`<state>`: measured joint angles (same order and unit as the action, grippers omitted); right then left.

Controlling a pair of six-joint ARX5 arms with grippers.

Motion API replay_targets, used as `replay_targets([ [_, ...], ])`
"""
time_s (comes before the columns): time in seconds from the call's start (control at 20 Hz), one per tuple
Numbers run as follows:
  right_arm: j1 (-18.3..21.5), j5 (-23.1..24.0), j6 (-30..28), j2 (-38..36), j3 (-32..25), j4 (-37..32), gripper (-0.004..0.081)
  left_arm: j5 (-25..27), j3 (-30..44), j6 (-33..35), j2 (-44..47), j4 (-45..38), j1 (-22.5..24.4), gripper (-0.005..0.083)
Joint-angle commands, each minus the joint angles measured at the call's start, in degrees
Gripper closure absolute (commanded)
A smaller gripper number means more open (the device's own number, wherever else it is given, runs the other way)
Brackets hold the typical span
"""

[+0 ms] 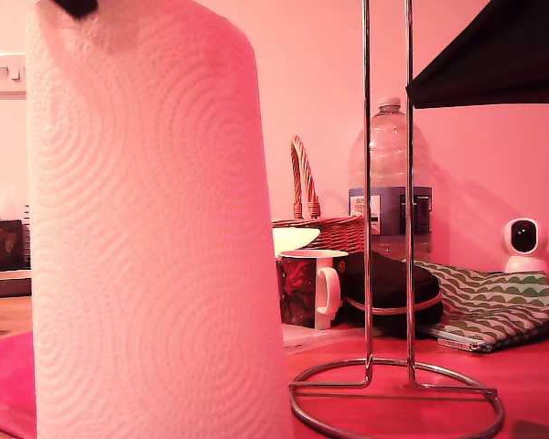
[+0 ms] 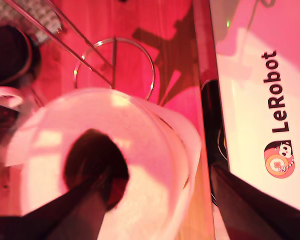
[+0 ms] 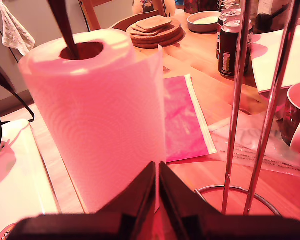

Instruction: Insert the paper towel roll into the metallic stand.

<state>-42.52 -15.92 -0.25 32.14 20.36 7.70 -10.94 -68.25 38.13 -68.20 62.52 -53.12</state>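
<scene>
1. The exterior view is filled at its left by the large white embossed paper towel roll (image 1: pixel 146 229), which stands upright on the wooden worktop (image 1: pixel 531 384).
2. The thin chrome wire stand (image 1: pixel 367 183) is seen just beside the roll, toward the exterior view's right, with its ring base flat on the worktop and its two rods upright. The roll is not threaded on them.
3. In the first wrist view, my first end effector (image 2: pixel 160 172) is seen from above the roll (image 2: pixel 155 150). One dark finger (image 2: pixel 85 200) is lowered into the cardboard core, while the other finger (image 2: pixel 255 210) is held outside, clear of the paper. The jaws are spread, so the roll is straddled but not clamped.
4. The ring base of the stand (image 2: pixel 113 62) is seen beyond the roll.
5. In the second wrist view, my second end effector (image 3: pixel 157 167) is clenched with nothing between its jaws, high above the worktop and close to the rods of the stand. Contact cannot be told.
6. A white-handled patterned mug (image 1: pixel 311 288) and a clear plastic bottle (image 1: pixel 391 174) are placed behind the stand.
</scene>
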Motion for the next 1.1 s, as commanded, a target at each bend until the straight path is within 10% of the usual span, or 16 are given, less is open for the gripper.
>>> replay_targets([
  [0.0, -0.2, 0.0, -0.2, 0.3, -0.5, -0.6, 0.0780, -0.1, 0.3, 0.5, -1.5, -0.2, -0.1, 0.0207],
  [0.5, -0.2, 0.3, -0.2, 0.3, -0.5, 0.4, 0.0780, -0.2, 0.2, 0.5, -2.3, 1.6, -0.2, 0.0798],
  [0.8, -0.1, 13.7, -1.3, 0.5, -0.5, 2.4, 0.0607, -0.1, -4.5, 0.5, -2.3, 6.4, -0.2, 0.0795],
  [1.05, 1.1, 15.2, -1.0, 6.9, -2.2, -0.9, 0.0610, 1.0, -9.7, 0.5, -2.3, 8.1, -0.2, 0.0795],
])
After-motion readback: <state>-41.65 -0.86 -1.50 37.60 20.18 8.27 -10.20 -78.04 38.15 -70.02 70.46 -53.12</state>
